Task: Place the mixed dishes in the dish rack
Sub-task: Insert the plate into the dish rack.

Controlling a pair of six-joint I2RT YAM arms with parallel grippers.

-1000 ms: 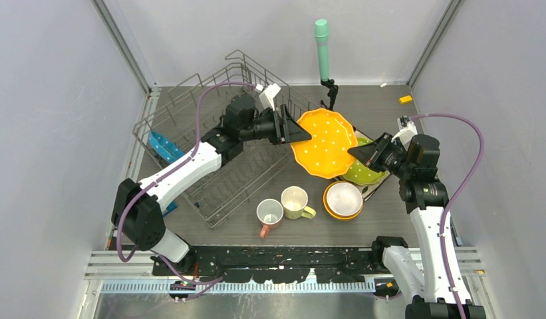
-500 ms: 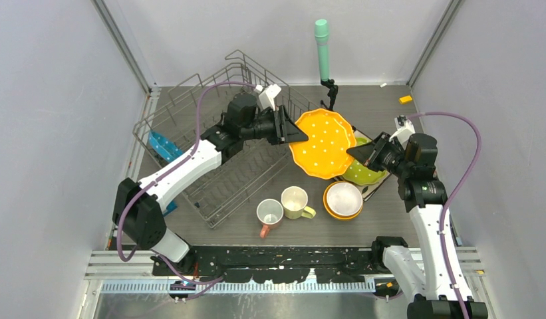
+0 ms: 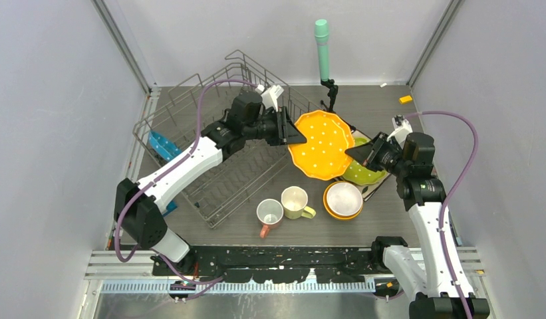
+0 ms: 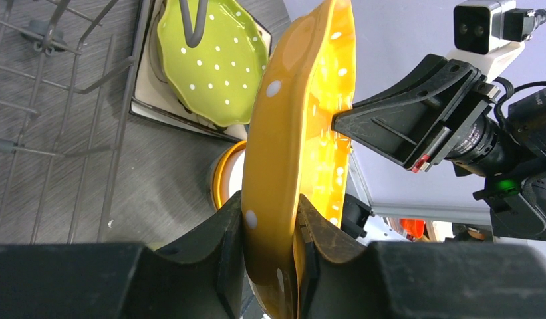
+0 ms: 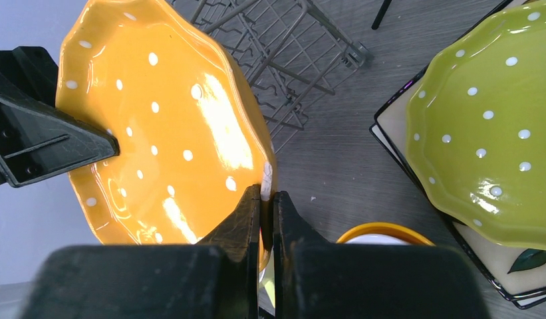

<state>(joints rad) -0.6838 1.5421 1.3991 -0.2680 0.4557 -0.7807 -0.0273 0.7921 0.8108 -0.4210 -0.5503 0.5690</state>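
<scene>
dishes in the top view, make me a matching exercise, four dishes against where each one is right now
1 orange plate
2 yellow-green plate
3 blue plate
4 white bowl

A in the dish rack
B on the white square plate
C between left gripper and right gripper
D in the orange bowl

Pairs: 1-C, 2-B, 3-A, 4-D

The orange plate, pinched at opposite rims by the left arm's fingers and the right arm's fingers, fills the gap between the dish rack and the yellow-green plate. The green-topped cylinder stands just behind. Inside the rack, a blue plate takes the left end; the right tines stand free. Two mugs and stacked bowls crowd the near surface.
</scene>
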